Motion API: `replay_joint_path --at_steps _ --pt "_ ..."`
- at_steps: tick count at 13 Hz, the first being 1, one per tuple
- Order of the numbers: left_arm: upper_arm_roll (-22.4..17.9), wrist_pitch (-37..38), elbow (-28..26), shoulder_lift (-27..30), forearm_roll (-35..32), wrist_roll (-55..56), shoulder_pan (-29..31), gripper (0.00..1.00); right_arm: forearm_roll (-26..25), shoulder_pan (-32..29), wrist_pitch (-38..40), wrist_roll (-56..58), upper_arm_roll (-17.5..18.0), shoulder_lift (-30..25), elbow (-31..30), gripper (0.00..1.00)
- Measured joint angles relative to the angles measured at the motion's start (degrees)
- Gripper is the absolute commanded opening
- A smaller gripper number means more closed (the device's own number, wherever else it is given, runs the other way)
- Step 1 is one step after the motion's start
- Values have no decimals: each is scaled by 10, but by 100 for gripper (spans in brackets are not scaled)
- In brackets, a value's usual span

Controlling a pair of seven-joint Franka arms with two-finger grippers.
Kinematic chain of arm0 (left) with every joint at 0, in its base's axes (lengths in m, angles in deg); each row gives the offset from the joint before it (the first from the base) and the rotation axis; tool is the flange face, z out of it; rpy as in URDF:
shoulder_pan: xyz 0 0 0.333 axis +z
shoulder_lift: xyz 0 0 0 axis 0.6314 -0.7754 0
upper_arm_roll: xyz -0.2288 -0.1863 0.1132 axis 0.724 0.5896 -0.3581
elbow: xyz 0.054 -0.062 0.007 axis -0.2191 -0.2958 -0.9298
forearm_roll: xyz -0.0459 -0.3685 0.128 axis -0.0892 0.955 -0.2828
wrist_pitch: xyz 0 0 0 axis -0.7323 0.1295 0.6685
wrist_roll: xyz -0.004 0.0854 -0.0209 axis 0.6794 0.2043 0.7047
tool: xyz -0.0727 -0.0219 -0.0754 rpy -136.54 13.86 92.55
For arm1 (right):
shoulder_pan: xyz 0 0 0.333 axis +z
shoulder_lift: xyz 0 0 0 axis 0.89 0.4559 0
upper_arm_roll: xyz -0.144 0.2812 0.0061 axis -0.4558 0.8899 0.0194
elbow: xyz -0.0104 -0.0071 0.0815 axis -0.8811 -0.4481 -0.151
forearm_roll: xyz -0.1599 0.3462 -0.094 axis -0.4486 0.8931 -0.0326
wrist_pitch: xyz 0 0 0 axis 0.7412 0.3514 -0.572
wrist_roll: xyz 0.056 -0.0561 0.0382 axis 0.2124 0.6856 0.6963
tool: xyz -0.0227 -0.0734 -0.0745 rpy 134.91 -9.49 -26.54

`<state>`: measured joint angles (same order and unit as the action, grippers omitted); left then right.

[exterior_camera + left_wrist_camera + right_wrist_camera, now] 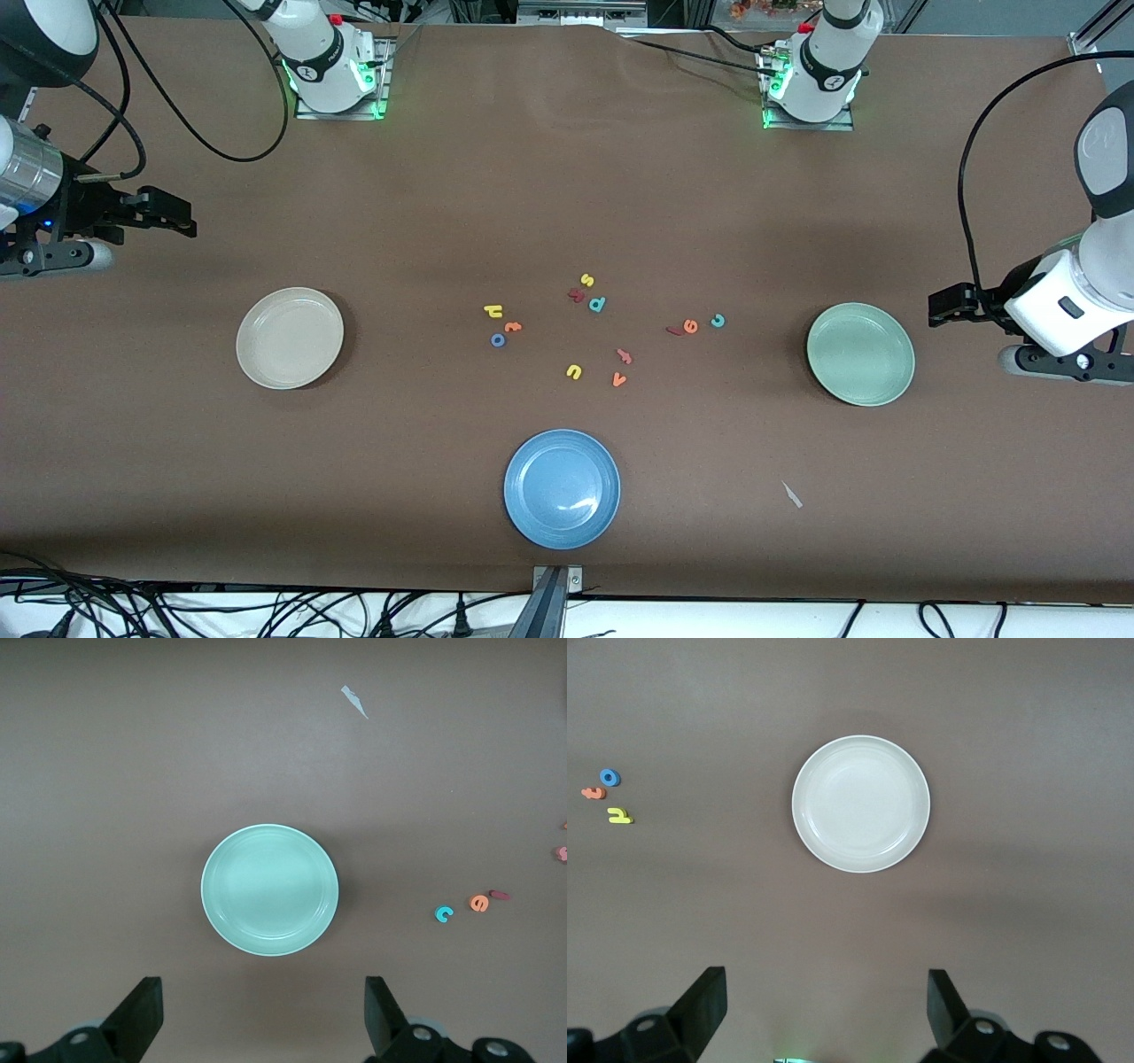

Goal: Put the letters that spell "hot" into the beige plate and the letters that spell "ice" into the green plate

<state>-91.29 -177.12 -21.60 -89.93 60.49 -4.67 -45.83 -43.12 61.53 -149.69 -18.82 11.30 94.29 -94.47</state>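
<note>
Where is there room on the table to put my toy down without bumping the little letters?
Bare cloth lies between the beige plate and the blue plate, and between the blue plate and the green plate. The middle is crowded with foam letters.

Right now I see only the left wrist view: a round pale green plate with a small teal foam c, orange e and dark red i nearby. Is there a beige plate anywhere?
Observer: Yes, a round cream-beige plate sits toward the right arm's end of the table.
Operator: And the letters for "hot"?
Observer: The yellow foam h, orange t and blue ring-shaped o lie clustered on the table near its middle, apart from that plate.
Operator: What about the right gripper?
Observer: The right gripper hangs open, holding nothing, above the table at that same end.
</note>
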Motion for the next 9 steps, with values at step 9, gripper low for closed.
replay_joint_path --at_steps 9 --pt "1 0 -3 -24 33 22 -3 100 0 0 0 0 0 0 0 100"
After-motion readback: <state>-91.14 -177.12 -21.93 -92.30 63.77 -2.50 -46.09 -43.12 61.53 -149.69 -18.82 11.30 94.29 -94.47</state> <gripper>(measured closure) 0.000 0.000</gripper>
